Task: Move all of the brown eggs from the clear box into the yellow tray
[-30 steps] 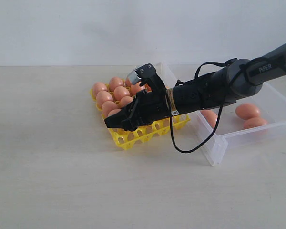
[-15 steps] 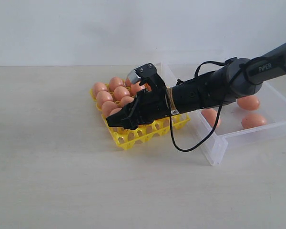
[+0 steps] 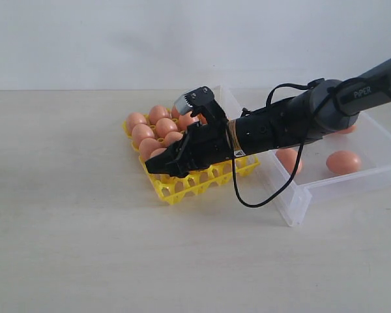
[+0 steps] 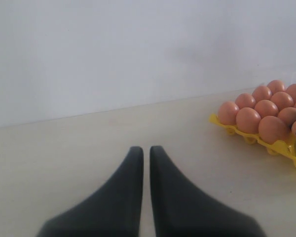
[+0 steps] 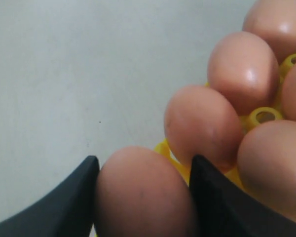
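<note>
My right gripper (image 3: pixel 154 165) reaches across the yellow tray (image 3: pixel 182 190) and is partly open around a brown egg (image 5: pixel 143 195), low over the tray's front left corner. Its black fingers (image 5: pixel 71 207) are on both sides of that egg. Several brown eggs (image 3: pixel 158 126) fill the tray's back and left cups. The clear box (image 3: pixel 301 202) stands right of the tray with three eggs showing in it: one (image 3: pixel 343 162) at the right, one (image 3: pixel 289 158) under the arm, one (image 3: pixel 349 129) half hidden behind the arm. My left gripper (image 4: pixel 144 149) is shut and empty over bare table, left of the tray (image 4: pixel 226 127).
The right arm and its looping black cable (image 3: pixel 260 199) lie over the tray's right side and the box's near corner. A pale wall stands behind the beige table (image 3: pixel 85 248).
The right gripper has shifted slightly and then held still. Two loose eggs in the clear box have rolled, one toward the back behind the arm.
</note>
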